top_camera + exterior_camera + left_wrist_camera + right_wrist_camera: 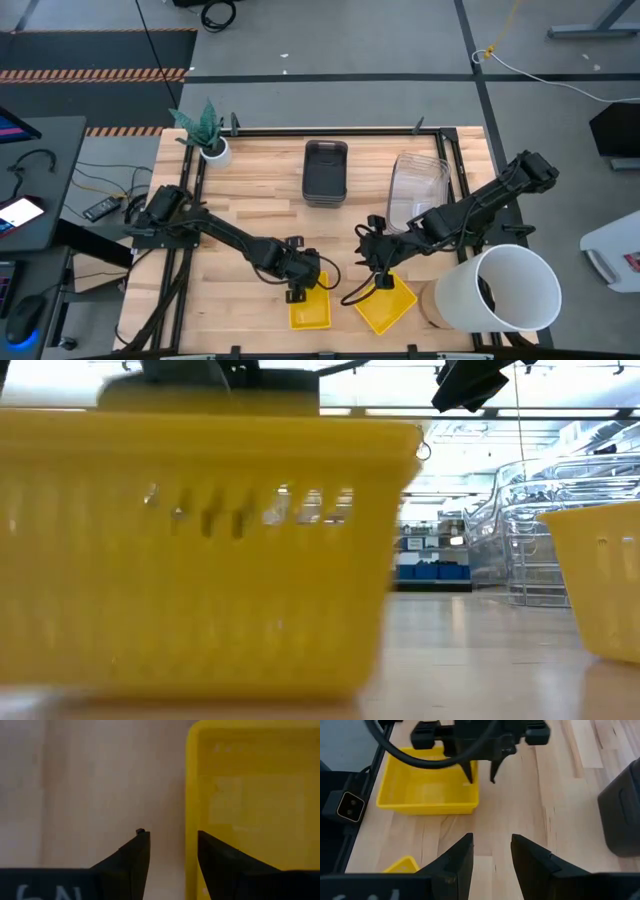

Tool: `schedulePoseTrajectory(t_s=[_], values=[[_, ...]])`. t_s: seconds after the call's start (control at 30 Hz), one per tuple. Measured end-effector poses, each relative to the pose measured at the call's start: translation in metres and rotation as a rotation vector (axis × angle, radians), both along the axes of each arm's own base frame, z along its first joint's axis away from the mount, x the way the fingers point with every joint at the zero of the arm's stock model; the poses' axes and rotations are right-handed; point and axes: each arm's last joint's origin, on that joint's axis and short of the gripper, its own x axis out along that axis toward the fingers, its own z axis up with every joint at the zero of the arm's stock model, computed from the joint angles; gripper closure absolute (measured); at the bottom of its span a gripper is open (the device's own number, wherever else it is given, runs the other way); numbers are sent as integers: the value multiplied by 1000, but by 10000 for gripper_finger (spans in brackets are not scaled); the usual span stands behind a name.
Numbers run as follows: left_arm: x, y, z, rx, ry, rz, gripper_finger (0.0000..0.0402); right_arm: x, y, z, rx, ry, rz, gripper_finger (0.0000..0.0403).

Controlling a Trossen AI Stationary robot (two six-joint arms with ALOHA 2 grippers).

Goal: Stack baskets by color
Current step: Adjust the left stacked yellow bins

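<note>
The yellow basket (pixel 200 550) sat closest to the low camera, filling most of that view, with the left gripper (pixel 297 292) poised over its rim. In the left wrist view the fingers stood parted astride the basket's side wall — one finger outside over bare table (pixel 90 780), the other inside the basket — not yet clenched on it. A second yellow basket (pixel 385 305) lay just beside it, turned at an angle, under the right gripper (pixel 381 281), whose jaws were also released and held nothing. The dark grey baskets (pixel 325 172) rested nested at the table's far side, and the clear baskets (pixel 416 188) stood tilted near the right arm.

The risk lay in the thin wall: if the left jaws closed shallowly, the light basket could pivot or slip out on lifting. The two grippers worked near each other, so a swing toward the angled basket might knock it or clip the right arm. The white bucket (pixel 505 290) crowded that side — little room to correct.
</note>
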Motion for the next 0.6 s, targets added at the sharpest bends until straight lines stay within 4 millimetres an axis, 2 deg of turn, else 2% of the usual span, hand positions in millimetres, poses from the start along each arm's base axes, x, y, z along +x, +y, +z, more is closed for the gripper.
schedulePoseTrajectory(t_s=[0.23, 0.5, 0.6], values=[[-5, 12, -2, 161, 47, 23, 237, 1, 0, 1, 4, -11, 0, 266], [-9, 38, -3, 434, 117, 39, 237, 3, 2, -1, 22, -10, 17, 266], [-10, 44, 1, 465, 132, 22, 237, 6, 5, -5, 51, 0, 38, 266]])
